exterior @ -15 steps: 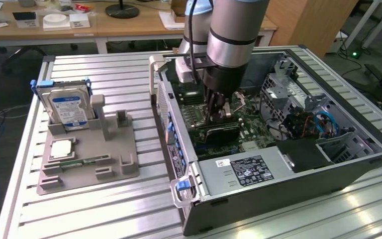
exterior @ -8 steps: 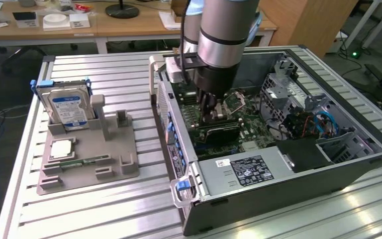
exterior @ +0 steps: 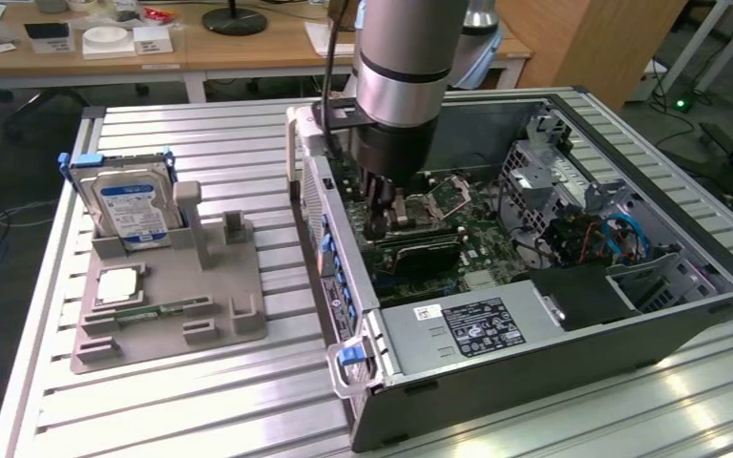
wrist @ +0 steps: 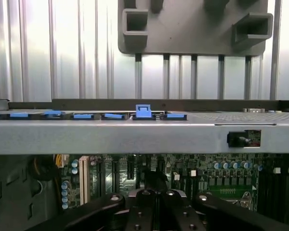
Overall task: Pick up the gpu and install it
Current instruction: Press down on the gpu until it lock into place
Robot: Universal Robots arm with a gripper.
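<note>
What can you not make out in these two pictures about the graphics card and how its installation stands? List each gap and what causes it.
- The gpu: exterior view, partly hidden behind the arm; most of it shows below it.
- Whether it is seated in the motherboard slot: hidden by the arm and the case wall.

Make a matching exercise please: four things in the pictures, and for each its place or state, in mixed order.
Things:
1. hard drive
2. gripper
3. power supply
4. grey tray

Places or states:
A. lies flat on the table, beside the computer case
B. shut, down inside the open case above the motherboard
C. stands upright in a holder on the tray
D. sits in the near corner of the case, white label up

Pairs: 1-C, 2-B, 3-D, 4-A
</note>
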